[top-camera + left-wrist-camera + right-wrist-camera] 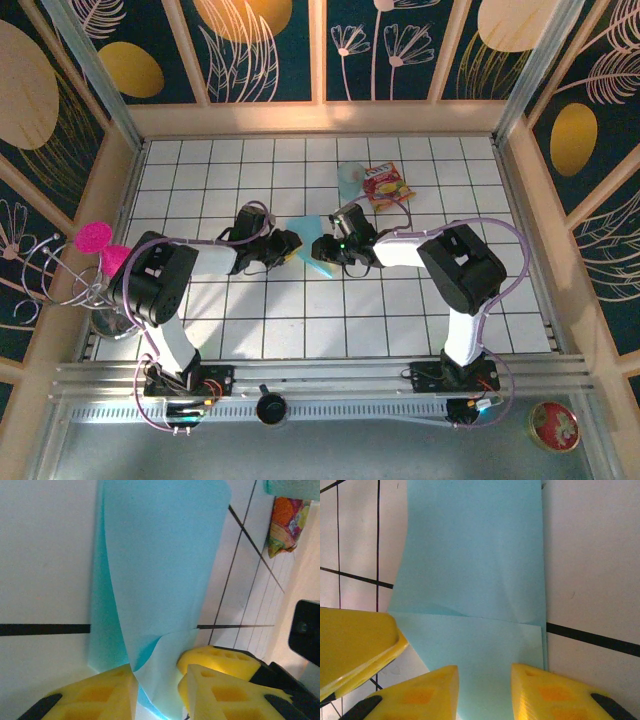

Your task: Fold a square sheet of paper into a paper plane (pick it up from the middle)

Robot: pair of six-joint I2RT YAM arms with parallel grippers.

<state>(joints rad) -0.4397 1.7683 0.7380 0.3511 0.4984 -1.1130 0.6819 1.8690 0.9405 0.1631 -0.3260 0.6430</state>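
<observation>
- Fingers (95, 697) of the left gripper (157, 700), seen from the left wrist, are yellow wedges with a narrow gap between them. A pale flap of the sheet of paper (160, 555) fills that gap and meets both inner faces, but we cannot tell whether it is pinched.
- In this view the sheet is plain light teal and doubled over lengthwise. One long panel lies on the white tiled table (45, 555), and an upper layer curls up off it near the fingers, leaving a darker shaded hollow.
- Past the sheet's far end we see a red-and-yellow snack packet (286, 525) and the rim of a pale blue cup (292, 486), both apart from the paper.
- At the right wrist, the right gripper (485, 695) has its yellow fingers (420, 697) parted, astride the near end of the sheet (475, 555). The paper lies flat and spreads wider than the gap, so we read these jaws as open with nothing gripped.
- Here the sheet shows a straight crosswise edge where one layer overlaps another, with faint creases above it. A yellow finger of the left gripper (355, 645) sits just beside the sheet's left edge.
- From the top external camera, the left gripper (287, 247) and right gripper (325, 247) face each other mid-table (250, 310). The sheet (303, 225) lies between them, with one teal point jutting toward the near side.
- The cup (350, 178) and packet (388, 186) sit farther back, well apart from the sheet.
</observation>
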